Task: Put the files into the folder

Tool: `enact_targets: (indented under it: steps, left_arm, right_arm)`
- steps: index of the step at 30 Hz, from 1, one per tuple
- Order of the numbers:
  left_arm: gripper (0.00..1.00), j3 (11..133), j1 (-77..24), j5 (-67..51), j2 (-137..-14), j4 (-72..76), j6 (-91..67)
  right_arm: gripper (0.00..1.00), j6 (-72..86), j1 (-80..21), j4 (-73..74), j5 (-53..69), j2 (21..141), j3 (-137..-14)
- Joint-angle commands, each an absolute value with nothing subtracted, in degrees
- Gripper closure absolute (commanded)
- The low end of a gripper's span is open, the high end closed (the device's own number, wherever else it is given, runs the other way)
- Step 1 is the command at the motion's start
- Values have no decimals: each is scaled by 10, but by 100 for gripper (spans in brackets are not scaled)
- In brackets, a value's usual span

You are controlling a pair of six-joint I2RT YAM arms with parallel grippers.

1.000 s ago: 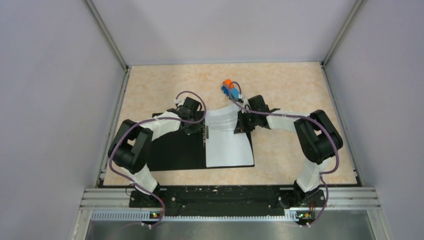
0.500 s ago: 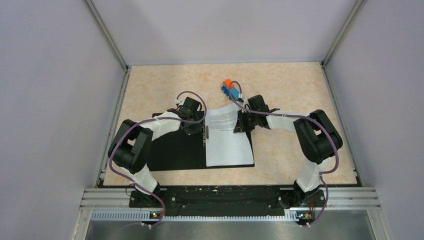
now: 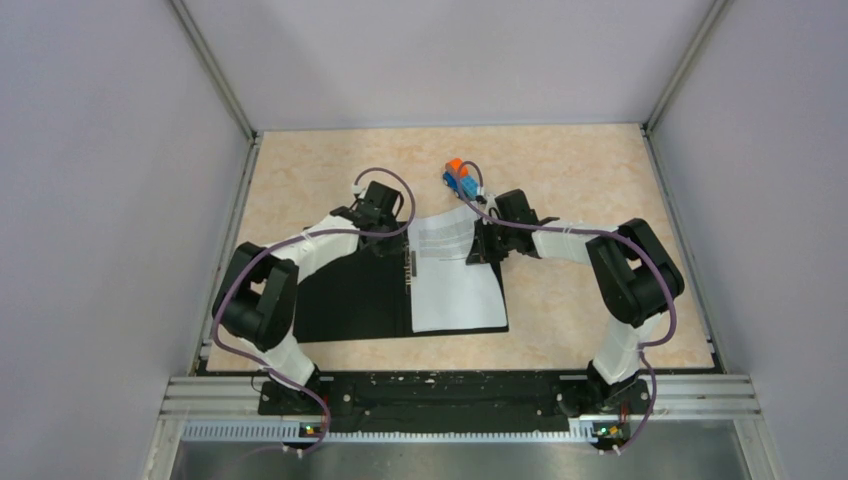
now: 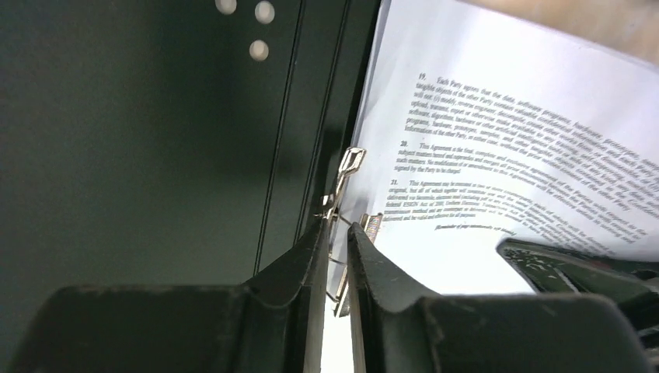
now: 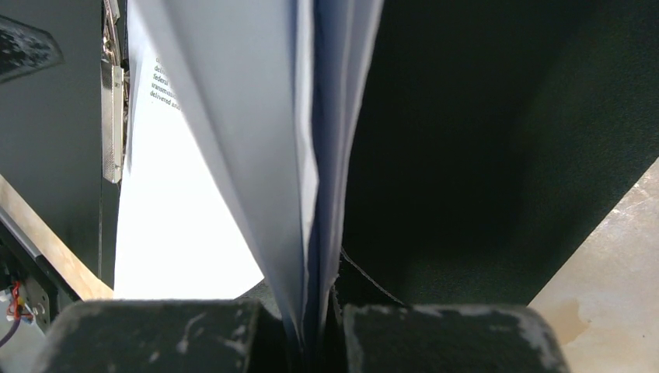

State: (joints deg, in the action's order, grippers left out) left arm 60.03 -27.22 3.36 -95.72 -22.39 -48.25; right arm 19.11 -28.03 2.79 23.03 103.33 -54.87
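The folder (image 3: 350,300) lies open, black inside up, its metal clip strip (image 3: 410,268) along the middle fold. The files (image 3: 455,290), white printed sheets, rest on its right half. My right gripper (image 3: 478,248) is shut on the files' far right edge (image 5: 233,155) and holds it raised off the folder (image 5: 482,155). My left gripper (image 4: 338,225) stands at the clip strip (image 4: 346,175), jaws a narrow gap apart, the clip's lever showing in that gap. The printed sheet (image 4: 497,155) lies right of the clip.
A small blue-and-orange toy truck (image 3: 460,180) sits on the beige tabletop just beyond the files, close to the right arm's cable. Grey walls with metal rails (image 3: 225,215) bound the table on the left, right and back.
My left gripper's jaws have parted slightly and its wrist has risen a little. The right gripper and the raised files have stayed put.
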Motion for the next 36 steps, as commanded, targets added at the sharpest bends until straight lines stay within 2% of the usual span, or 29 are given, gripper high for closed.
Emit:
enact_targets:
  steps: [1,6,20,36]
  left_arm:
    - [80,626,-261,26,-933,-230,-477]
    - [81,608,-261,25,-924,-225,-485]
    - [82,525,-287,-22,-862,-204,-502]
    - [90,466,-358,-28,-822,-190,-529]
  right_arm:
    - [100,179,-288,35,212,1035,-552]
    - [100,188,-288,44,215,1024,-556]
    - [88,206,-289,46,213,993,-550]
    - [87,206,-297,44,215,1018,-569]
